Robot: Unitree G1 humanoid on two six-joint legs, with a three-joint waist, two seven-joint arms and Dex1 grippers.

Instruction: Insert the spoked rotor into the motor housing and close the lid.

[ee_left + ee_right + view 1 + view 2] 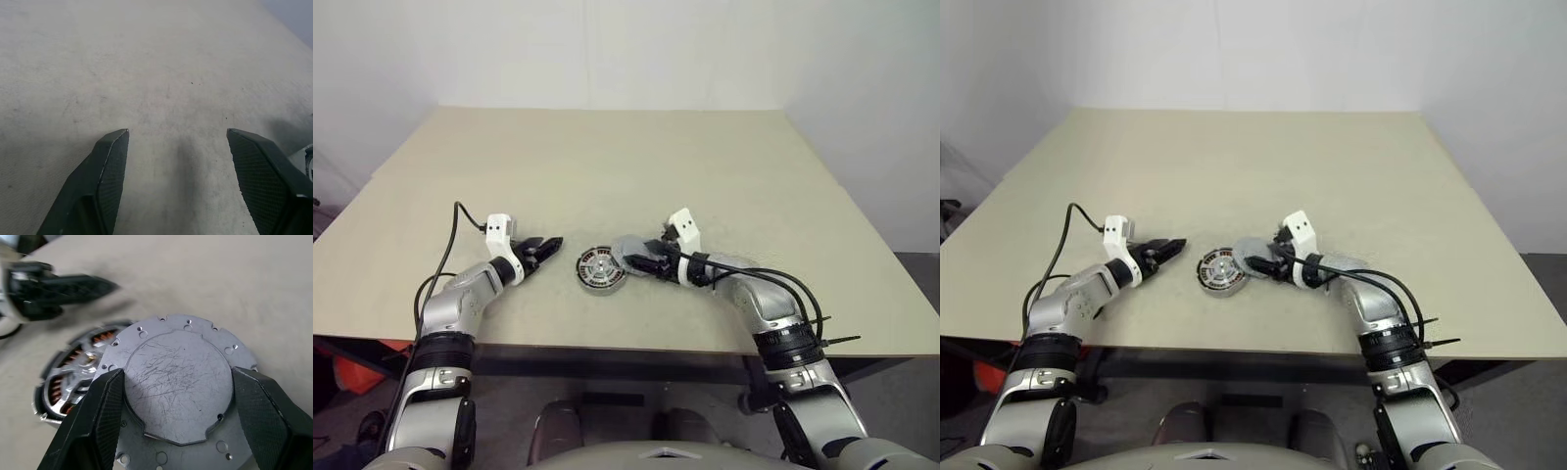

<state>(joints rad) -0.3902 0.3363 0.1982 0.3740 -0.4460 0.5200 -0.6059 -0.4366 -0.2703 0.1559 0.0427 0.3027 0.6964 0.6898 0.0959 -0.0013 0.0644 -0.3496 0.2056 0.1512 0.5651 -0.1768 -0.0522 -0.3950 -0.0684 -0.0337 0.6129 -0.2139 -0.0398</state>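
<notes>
I'm holding the lid (178, 387) between the two fingers (98, 426) of my right gripper (641, 257), which are clamping its opposite edges, and it is hanging tilted just beside and partly over the motor housing (600, 268). The housing is sitting on the table (607, 166) near the front edge, its copper windings showing around the spoked rotor (80, 369) inside. My left gripper (546, 250) is waiting just left of the housing with its fingers spread and nothing between them.

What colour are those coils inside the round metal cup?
Copper-orange; the motor housing windings show best in the right wrist view.
</notes>
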